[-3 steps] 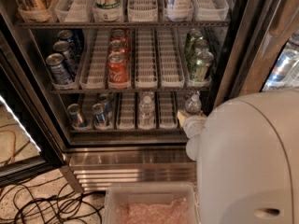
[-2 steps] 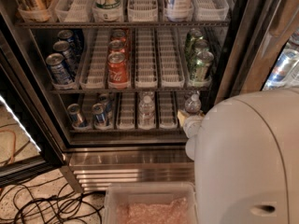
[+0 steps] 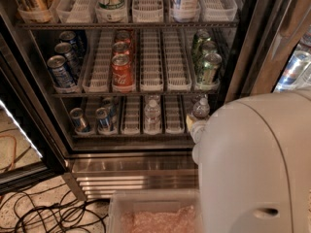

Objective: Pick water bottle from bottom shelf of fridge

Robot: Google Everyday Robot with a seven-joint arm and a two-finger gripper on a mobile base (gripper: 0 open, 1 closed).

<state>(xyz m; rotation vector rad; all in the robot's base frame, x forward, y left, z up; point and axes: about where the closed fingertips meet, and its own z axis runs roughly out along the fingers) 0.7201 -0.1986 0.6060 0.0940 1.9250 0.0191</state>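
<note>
Water bottle (image 3: pixel 201 110) stood upright at the right end of the bottom shelf (image 3: pixel 172 116) of the fridge (image 3: pixel 131 171), touching or just behind the tool (image 3: pixel 196 129) at the shelf's front right corner; whether the tool was spread or pinching I could not tell.

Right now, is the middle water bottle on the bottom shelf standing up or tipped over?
Standing up: the water bottle has its cap on top, body straight. The gripper is at the bottom shelf's right end, partly hidden.
</note>
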